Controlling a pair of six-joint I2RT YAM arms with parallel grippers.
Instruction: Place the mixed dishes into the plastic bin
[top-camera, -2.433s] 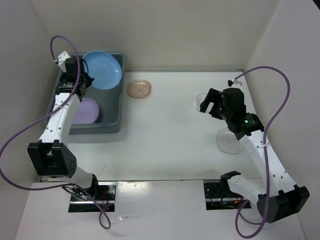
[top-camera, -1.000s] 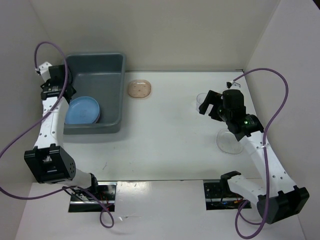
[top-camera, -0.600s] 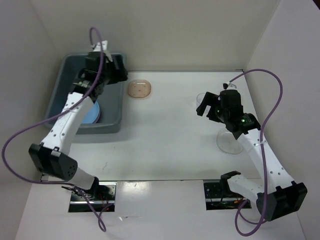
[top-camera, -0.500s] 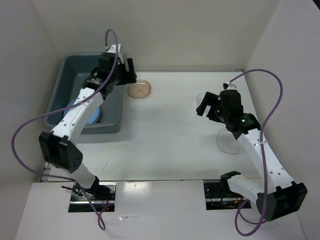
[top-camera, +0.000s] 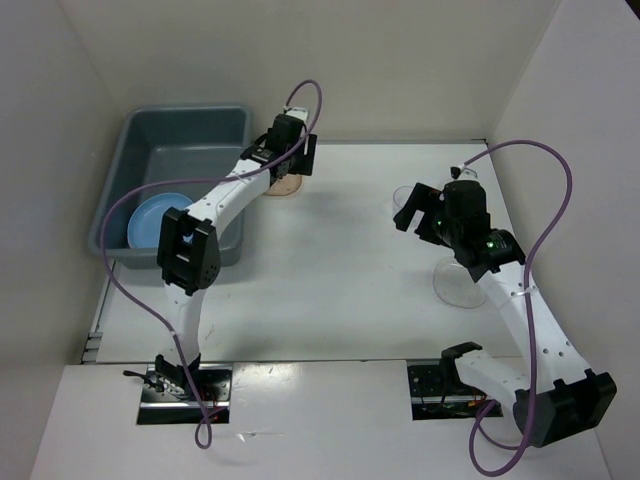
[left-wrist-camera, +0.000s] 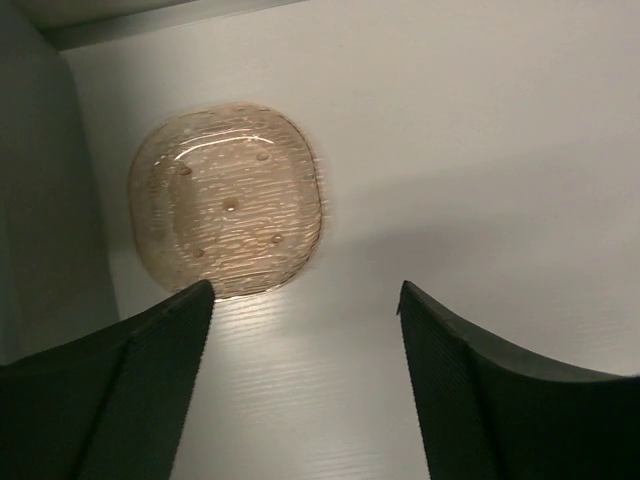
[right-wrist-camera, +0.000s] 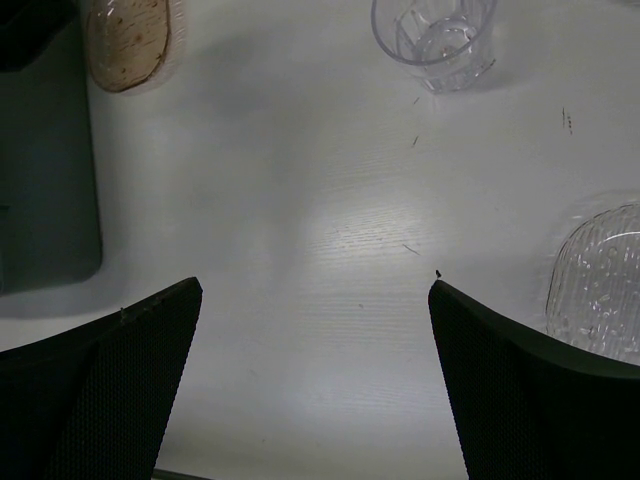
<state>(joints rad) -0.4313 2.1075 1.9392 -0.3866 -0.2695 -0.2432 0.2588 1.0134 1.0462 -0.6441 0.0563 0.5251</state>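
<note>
The plastic bin (top-camera: 236, 118) stands at the back left with a blue plate (top-camera: 152, 222) lying inside it. Just right of the bin, my left gripper (top-camera: 297, 162) hovers above the small beige dish (top-camera: 286, 187). In the left wrist view that dish (left-wrist-camera: 225, 213) lies ahead of the open, empty left gripper (left-wrist-camera: 305, 290). At the right, my right gripper (top-camera: 418, 208) is open beside a small clear cup (top-camera: 402, 199). The right wrist view shows the cup (right-wrist-camera: 435, 40) ahead, a clear plate (right-wrist-camera: 605, 280) to the right, and bare table under the gripper (right-wrist-camera: 315, 285).
The clear plate (top-camera: 457, 286) lies partly under the right arm. A bin wall (left-wrist-camera: 40, 210) rises close to the left of the beige dish. Side walls enclose the table, and both arms trail purple cables.
The left arm let the blue plate go in the bin, then swung right out of the bin to above the beige dish. The right arm has barely moved.
</note>
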